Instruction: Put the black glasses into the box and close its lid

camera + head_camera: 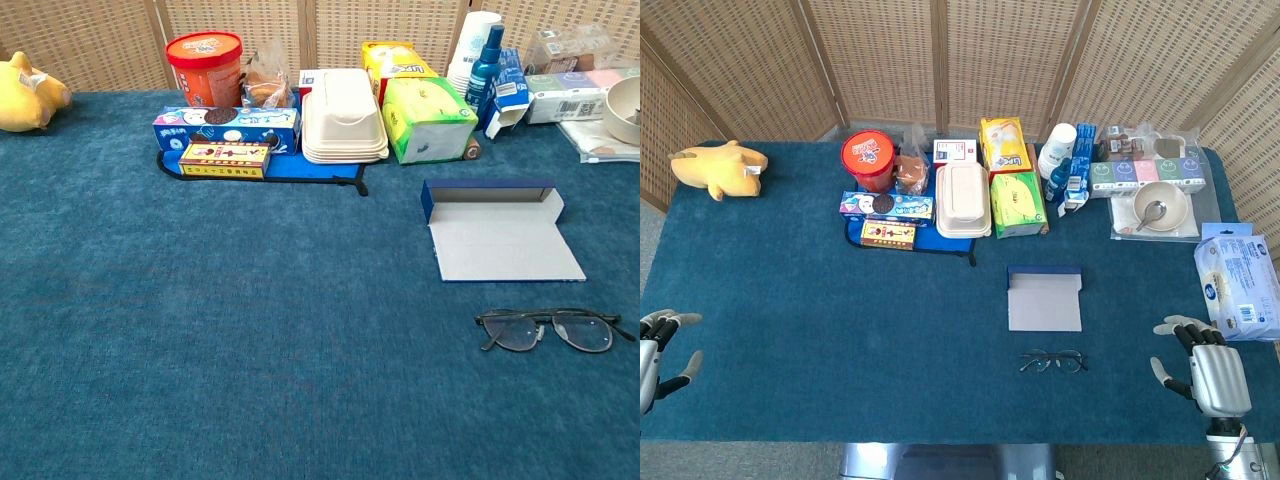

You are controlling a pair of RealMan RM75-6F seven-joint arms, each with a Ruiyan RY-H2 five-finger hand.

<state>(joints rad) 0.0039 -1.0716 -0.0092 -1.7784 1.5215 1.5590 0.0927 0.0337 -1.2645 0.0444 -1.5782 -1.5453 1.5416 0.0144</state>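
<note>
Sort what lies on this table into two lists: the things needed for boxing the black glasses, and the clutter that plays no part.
Needed: black glasses, open blue box, right hand.

Clutter: yellow plush toy, red tub, white clamshell container, green tissue pack, bowl with spoon.

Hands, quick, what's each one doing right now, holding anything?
Left hand: open, fingers apart, holding nothing.
Right hand: open, fingers apart, holding nothing; the glasses lie untouched on the table.
</note>
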